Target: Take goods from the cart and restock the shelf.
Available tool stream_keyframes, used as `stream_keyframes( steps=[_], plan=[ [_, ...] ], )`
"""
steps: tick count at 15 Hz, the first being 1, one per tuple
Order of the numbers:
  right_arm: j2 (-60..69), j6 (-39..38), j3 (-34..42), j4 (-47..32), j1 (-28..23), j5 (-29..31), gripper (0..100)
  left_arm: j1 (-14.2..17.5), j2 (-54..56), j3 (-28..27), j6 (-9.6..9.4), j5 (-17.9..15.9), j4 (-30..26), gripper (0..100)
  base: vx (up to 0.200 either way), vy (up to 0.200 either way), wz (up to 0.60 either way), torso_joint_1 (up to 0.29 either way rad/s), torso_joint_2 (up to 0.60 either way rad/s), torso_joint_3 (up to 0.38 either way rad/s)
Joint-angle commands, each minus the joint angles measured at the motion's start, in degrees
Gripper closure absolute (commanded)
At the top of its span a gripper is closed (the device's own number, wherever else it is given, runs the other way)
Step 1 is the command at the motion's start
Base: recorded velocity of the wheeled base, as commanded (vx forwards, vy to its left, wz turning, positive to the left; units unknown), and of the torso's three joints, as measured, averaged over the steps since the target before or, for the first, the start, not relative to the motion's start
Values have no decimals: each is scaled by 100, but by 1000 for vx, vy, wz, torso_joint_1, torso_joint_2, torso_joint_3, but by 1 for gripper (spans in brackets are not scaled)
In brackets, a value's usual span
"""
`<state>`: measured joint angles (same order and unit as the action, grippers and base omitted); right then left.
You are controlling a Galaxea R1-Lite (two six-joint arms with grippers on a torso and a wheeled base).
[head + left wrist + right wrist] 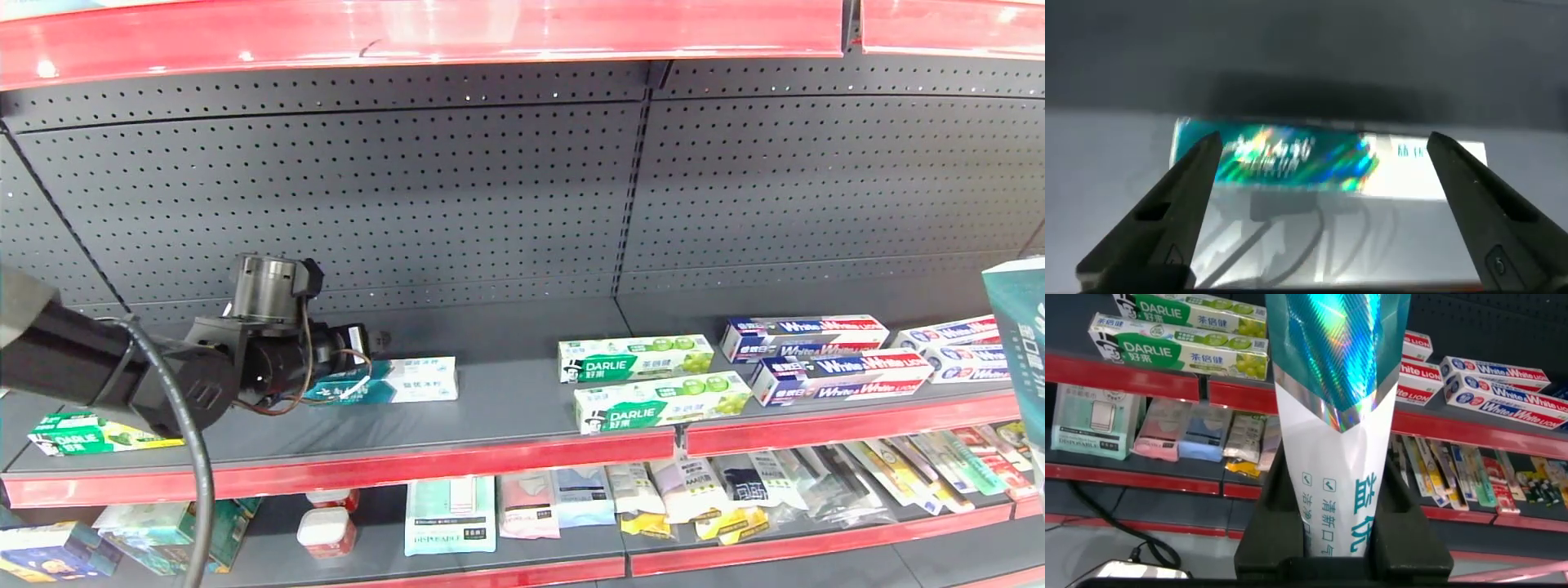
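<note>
The left tool [1323,151] is standing wide open over the left part of the shelf [506,408], its fingers spread along the length of a teal and white box [392,380]. That box is lying flat with its long side facing the aisle. Its ends are reaching past both fingertips, and I cannot tell whether either tip is touching it. The danger here is in pulling back. If a fingertip is resting on the carton, a straight retreat is likely to drag it near, toward the red lip [408,465], or twist it out of line. The loose cable [306,359] hanging at the wrist is lying close to the carton and could snag a corner the same way.

The right tool [1339,514] is gripping a second teal and white box [1335,400] by its lower end, so that it is standing upright to the right of the shelf, in front of the lower tiers. Held so low, the long carton is acting as a lever: a quick swing could make it pivot or slide in the grip. Its tall end could also clip the shelf edge on the way in. The green boxes [635,358] and the blue and white boxes [804,336] are lying in the middle and right, so a low sweep risks shoving them. Setting it down upright would probably topple it.
</note>
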<state>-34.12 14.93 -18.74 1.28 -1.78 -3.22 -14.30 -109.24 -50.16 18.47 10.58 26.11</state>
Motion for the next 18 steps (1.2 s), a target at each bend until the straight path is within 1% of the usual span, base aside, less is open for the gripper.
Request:
stream_keyframes(
  steps=[1,4,7,8,10,11,13,14,16,18],
  plan=[
    [28,1,46,4,2,-3,100,-3,-396,-301,-1,5,8,0,0,0,0,0,0,0],
    [28,1,46,4,2,-3,100,-3,-669,-617,-19,-3,8,0,0,0,0,0,0,0],
    [28,1,63,4,2,-3,100,-3,-932,-907,-282,-56,25,0,0,0,0,0,0,0],
    [28,-8,63,4,2,-3,100,-3,-1020,-951,-326,-65,69,0,0,0,0,0,0,0],
    [28,-8,63,4,-7,-3,100,-55,-1152,-978,-370,-65,131,0,0,0,0,0,0,0],
    [28,1,54,4,2,-3,100,-91,-1179,-969,-405,-118,131,0,0,0,0,0,0,0],
    [28,1,63,4,2,-3,100,-152,-1187,-960,-423,-337,175,0,0,0,0,0,0,0],
    [28,1,81,4,2,-3,100,-178,-1275,-978,-458,-381,245,0,0,0,0,0,0,0],
    [28,1,116,4,2,-12,100,-187,-1433,-951,-625,-337,430,0,0,0,0,0,0,0],
    [28,1,125,13,2,-3,100,-187,-1495,-943,-643,-329,535,0,0,0,0,0,0,0]
  ],
)
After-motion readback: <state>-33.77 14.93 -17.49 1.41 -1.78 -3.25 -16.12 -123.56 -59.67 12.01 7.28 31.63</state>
